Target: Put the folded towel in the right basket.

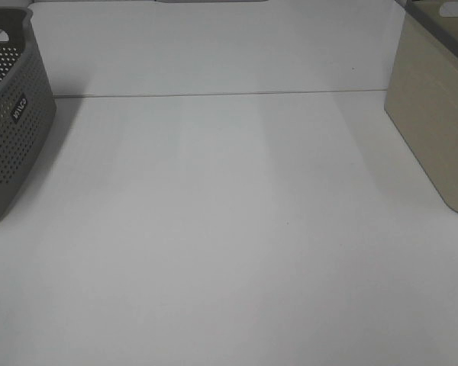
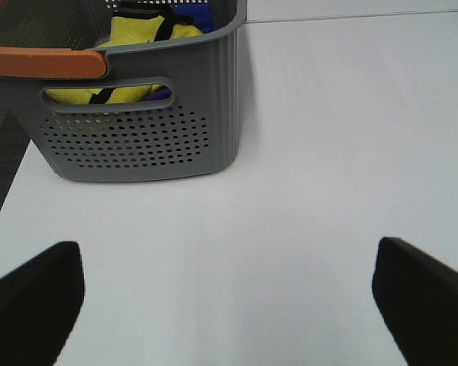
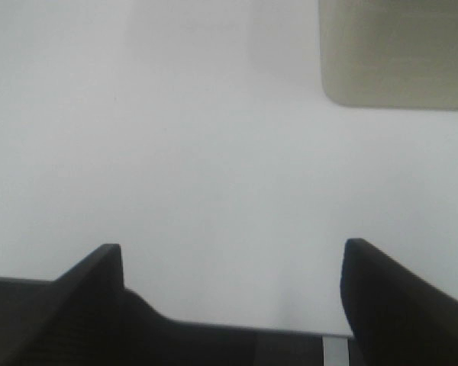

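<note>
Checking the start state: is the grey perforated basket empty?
No, the left wrist view shows yellow and blue fabric inside the grey perforated basket.

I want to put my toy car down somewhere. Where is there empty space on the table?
The wide white tabletop is bare between the grey perforated plastic basket at the left edge and the beige smooth-sided basket at the right edge. The grey basket is crowded inside: yellow and blue cloth items fill it.
</note>
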`<action>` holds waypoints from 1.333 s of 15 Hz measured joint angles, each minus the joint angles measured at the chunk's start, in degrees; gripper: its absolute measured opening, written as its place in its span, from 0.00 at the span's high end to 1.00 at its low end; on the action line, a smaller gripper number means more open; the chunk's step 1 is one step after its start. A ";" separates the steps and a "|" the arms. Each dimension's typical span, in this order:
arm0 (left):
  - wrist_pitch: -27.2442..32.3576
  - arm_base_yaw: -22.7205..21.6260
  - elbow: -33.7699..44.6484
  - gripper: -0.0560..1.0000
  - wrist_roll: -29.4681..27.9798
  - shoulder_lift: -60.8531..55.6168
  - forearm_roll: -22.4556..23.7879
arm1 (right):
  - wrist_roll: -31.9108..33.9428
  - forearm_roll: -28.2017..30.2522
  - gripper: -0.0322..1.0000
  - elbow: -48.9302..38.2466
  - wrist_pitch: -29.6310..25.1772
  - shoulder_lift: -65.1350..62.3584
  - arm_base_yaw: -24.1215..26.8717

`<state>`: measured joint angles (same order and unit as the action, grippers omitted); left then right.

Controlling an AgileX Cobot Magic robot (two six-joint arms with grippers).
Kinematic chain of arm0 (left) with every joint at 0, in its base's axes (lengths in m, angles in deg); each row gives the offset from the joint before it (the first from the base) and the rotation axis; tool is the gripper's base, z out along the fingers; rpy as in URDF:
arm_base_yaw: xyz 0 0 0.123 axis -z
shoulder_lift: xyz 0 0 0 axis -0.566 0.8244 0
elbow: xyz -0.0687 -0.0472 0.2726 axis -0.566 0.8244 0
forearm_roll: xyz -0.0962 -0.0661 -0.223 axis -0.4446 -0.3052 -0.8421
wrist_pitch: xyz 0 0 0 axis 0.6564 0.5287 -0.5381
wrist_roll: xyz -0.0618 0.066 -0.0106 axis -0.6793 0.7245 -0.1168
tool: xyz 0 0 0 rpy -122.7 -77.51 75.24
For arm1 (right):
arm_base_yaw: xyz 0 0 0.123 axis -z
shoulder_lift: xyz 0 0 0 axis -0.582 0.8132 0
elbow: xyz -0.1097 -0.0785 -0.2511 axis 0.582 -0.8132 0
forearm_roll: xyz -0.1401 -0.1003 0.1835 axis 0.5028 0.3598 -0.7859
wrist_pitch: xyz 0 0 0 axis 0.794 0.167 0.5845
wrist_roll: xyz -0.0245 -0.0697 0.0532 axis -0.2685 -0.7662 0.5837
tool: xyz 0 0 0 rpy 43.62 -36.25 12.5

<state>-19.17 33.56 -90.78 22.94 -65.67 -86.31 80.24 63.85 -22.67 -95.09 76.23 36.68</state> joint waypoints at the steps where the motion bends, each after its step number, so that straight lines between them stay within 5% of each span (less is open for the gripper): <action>1: 0.00 0.00 0.00 0.02 0.00 0.00 0.00 | -0.46 0.00 0.25 -0.97 1.55 -4.64 0.00; 20: 0.00 0.00 0.00 0.02 0.00 0.00 0.00 | -0.46 -0.11 0.25 -1.95 3.78 -6.82 0.00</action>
<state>-19.17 33.56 -90.78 22.94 -65.67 -86.31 79.78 63.74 -24.62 -91.30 69.42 36.68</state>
